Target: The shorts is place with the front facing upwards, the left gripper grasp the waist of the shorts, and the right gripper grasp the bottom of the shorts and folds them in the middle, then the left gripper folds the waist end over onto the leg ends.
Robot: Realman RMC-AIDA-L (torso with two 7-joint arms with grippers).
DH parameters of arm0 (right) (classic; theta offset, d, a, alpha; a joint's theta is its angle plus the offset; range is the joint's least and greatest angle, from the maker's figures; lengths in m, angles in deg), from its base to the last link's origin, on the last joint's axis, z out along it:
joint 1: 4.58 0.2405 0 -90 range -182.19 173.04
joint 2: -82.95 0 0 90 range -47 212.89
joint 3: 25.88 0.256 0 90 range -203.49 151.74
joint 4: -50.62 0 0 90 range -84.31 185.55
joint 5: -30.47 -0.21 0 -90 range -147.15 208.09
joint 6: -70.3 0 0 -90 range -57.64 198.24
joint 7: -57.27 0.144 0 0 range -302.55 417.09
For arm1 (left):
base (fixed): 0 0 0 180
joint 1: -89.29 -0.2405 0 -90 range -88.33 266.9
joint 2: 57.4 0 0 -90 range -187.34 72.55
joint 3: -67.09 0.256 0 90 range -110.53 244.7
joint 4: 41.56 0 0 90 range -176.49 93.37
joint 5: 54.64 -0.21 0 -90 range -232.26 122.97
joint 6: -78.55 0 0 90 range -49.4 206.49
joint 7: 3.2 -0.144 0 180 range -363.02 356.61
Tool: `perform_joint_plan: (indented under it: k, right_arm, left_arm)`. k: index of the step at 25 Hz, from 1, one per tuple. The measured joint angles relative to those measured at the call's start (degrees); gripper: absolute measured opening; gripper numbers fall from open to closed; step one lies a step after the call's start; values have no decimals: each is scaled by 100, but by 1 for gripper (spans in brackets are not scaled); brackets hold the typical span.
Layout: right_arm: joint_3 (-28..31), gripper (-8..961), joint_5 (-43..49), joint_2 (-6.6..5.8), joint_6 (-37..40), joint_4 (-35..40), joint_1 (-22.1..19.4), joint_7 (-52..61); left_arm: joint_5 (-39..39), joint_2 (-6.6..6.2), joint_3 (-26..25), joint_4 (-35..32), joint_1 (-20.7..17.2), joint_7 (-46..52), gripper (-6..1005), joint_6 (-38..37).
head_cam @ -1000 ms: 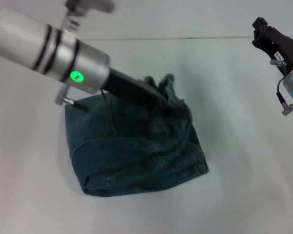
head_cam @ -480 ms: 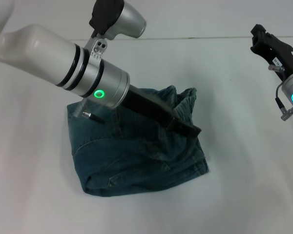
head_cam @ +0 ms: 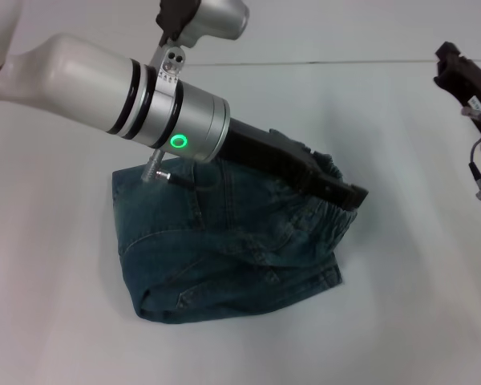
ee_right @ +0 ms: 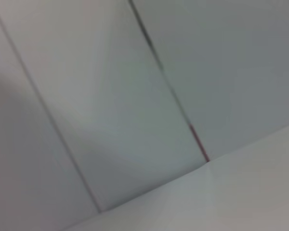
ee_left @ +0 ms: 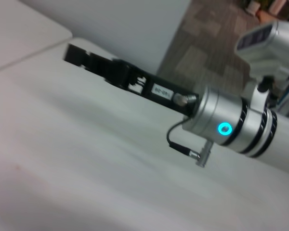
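**Left gripper over folded shorts, right arm off to the side**

Shorts lie folded in a blue denim bundle on the white table, centre of the head view, a bit toward 7 o'clock. The elastic waist edge sits bunched at the bundle's 2 o'clock corner; hem edges are stacked along 5 to 7 o'clock.

Left gripper reaches in from 10 o'clock, its black fingers low over the waist edge at that 2 o'clock corner. Fabric seems to be under the tip, but cannot tell if it is pinched or let go.

Right gripper is at the 2 o'clock edge, well apart from the shorts, above bare table. Its opening cannot be told; nothing seen in it. Left wrist view also shows it.
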Motion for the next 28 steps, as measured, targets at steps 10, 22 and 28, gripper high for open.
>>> perform_joint_plan:
  k: [10, 22, 28]
  right_arm:
    - [263, 29, 6, -48, 410, 134, -167, 30]
    - [-1243, 161, 50, -149, 1818, 1293, -249, 2434]
    - [-2412, 340, 43, -317, 2904, 1936, -282, 3467]
  left_arm:
    - [2308, 2, -701, -164, -1157, -1600, 911, 18]
    - [5095, -38, -2392, 1729, -3027, -4668, 904, -1204]
    - [4955, -54, -2784, 1947, -3463, -4877, 904, -1433]
